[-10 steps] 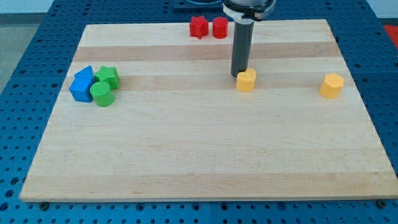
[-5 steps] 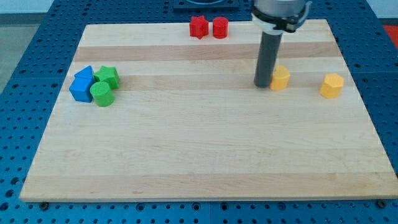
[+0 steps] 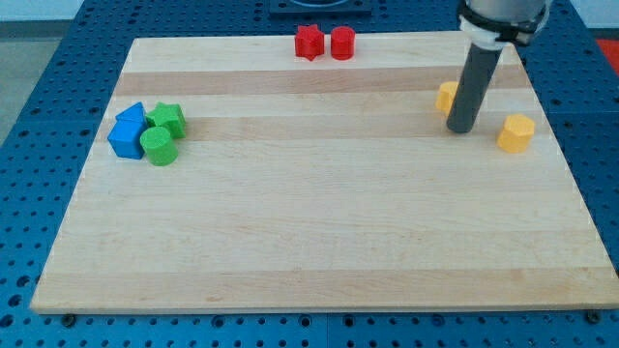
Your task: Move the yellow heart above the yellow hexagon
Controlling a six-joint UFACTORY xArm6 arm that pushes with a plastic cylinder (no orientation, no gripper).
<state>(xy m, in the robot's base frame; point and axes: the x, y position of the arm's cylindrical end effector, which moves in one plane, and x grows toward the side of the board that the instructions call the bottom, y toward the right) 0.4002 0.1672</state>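
Camera view, the only one. Yellow heart (image 3: 446, 97) sits near the board's right end, mostly hidden behind the rod; only its left part shows. Yellow hexagon (image 3: 515, 132) lies lower and further to the view's right, apart from the heart. My tip (image 3: 461, 129) rests on the wooden board (image 3: 309, 232) between the two, just below and right of the heart, left of the hexagon. No gripper on this rig, so nothing to open or close; the rod grips nothing.

Progress, as a judgement: partly done. The heart is higher in the view than the hexagon but offset left; it needs a rightward shove to stand directly above.

Orientation: the heart's lobes and point cannot be made out behind the rod, nor any long axis.

Bystanders: two red blocks (image 3: 325, 43) at top, blue and green cluster (image 3: 147, 131) at left.
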